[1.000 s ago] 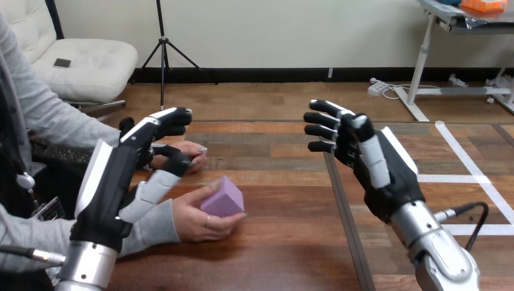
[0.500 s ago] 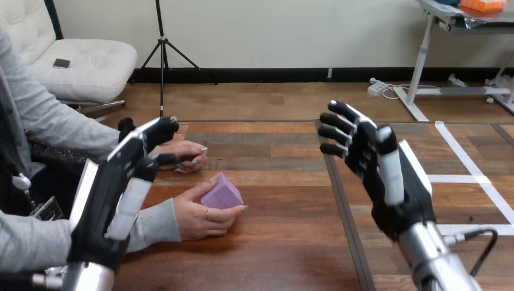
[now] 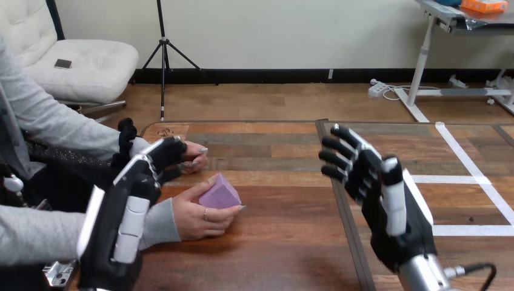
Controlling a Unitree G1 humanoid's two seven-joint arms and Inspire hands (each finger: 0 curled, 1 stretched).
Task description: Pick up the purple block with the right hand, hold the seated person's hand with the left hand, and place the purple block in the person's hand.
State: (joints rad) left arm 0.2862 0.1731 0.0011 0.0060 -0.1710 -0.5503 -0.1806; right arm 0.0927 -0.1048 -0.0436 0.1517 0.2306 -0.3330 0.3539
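I see the purple block (image 3: 219, 195) lying in the person's nearer hand (image 3: 195, 223), which rests on the wooden table (image 3: 285, 248) at the view's left. Its fingers and thumb are cupped round the block from below and from the sides. The block sits tilted, one corner up.

My left hand (image 3: 128, 203) is raised at the lower left with its thumb side toward the camera. Its fingers (image 3: 162, 151) reach forward, bent and curled at the tips, and close on nothing. From here it overlaps the grey sleeve (image 3: 159, 223) of that nearer hand, and I cannot tell whether it touches the sleeve or stands above it. Its fingertips come close to the person's farther hand (image 3: 194, 155), which lies on the table beyond the block, but I see no grip on it.

My right hand (image 3: 380, 194) is up over the right half of the table, well apart from the block. Its fingers are spread and straight, its thumb is held upright, and it is empty.
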